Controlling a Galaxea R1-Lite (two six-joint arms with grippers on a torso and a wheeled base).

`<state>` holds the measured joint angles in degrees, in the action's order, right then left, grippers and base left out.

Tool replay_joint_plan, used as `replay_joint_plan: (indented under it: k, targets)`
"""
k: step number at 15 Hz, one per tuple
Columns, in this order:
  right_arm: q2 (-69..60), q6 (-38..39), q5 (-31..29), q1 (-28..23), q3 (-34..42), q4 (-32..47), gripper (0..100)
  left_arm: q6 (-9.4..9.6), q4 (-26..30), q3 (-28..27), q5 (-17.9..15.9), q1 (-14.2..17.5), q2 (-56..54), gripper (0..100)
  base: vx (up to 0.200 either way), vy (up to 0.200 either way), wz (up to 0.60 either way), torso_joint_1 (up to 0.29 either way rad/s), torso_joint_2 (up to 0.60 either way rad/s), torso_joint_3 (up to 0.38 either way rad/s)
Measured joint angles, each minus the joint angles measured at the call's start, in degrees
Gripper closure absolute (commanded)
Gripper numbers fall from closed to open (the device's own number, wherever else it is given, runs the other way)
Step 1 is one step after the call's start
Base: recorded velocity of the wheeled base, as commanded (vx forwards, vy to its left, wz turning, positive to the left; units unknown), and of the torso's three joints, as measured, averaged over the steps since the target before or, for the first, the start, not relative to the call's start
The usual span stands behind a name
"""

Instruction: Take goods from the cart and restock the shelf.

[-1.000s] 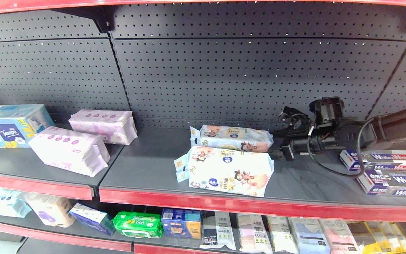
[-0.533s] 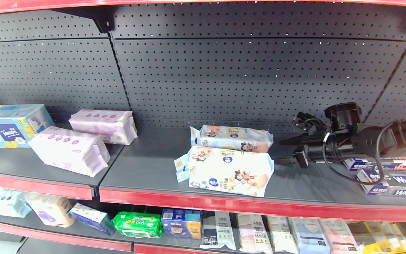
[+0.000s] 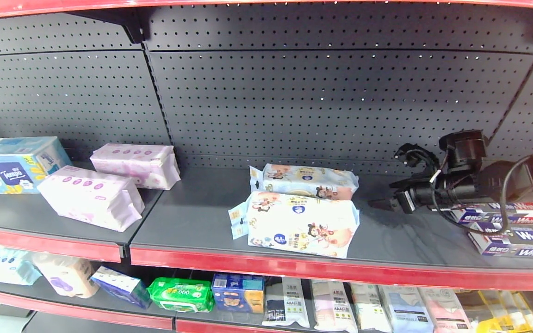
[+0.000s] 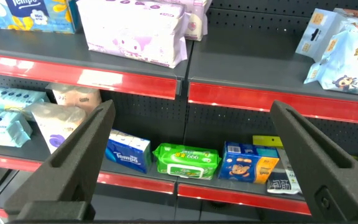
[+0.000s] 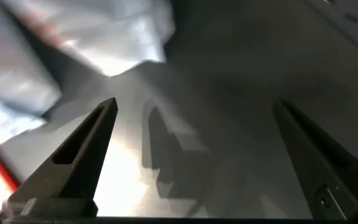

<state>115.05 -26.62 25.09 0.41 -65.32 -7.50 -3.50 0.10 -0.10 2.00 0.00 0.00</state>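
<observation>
The left gripper (image 4: 192, 107) hangs before the dark grey metal shelf with red front edges (image 3: 331, 272), its fingers spread wide with nothing between them. Beyond them the lower tier shows a green soft pack of wipes (image 4: 186, 160). On the tier above, at the far left, stands a blue-and-white wrapped tissue bundle (image 3: 16, 164); just beside it lie two pink soft packs with lilac spots (image 3: 91, 198), one behind the other. On the middle board lie two white cartoon-printed soft packs (image 3: 301, 225), the front one near the red edge, the other just behind it and touching. Right of them, apart from both, the right gripper (image 3: 384, 194) hovers low over bare board — fingers (image 5: 86, 149) parted, holding nothing. Just beside it, at the far right, lie white-and-purple toothpaste boxes (image 3: 514, 233), side by side.
</observation>
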Motion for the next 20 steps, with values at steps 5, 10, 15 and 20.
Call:
replay_joint_plan:
  k: [5,10,15,20]
  targets:
    - [0.4,7.0,-10.8,3.3,-3.0,-0.8,0,0.00,0.0,0.0,0.0,0.0,0.0,0,0.000,0.000,0.00,0.000,0.00,0.000]
    - [1.0,10.3,-13.7,6.0,-4.0,-1.8,0,0.00,0.0,0.0,0.0,0.0,0.0,0,0.000,0.000,0.00,0.000,0.00,0.000]
    - [1.2,12.1,-14.4,8.4,-4.3,-2.6,0,0.00,0.0,0.0,0.0,0.0,0.0,0,0.000,0.000,0.00,0.000,0.00,0.000]
    - [1.2,12.1,-14.4,9.1,-4.2,-2.6,0,0.00,0.0,0.0,0.0,0.0,0.0,0,0.000,0.000,0.00,0.000,0.00,0.000]
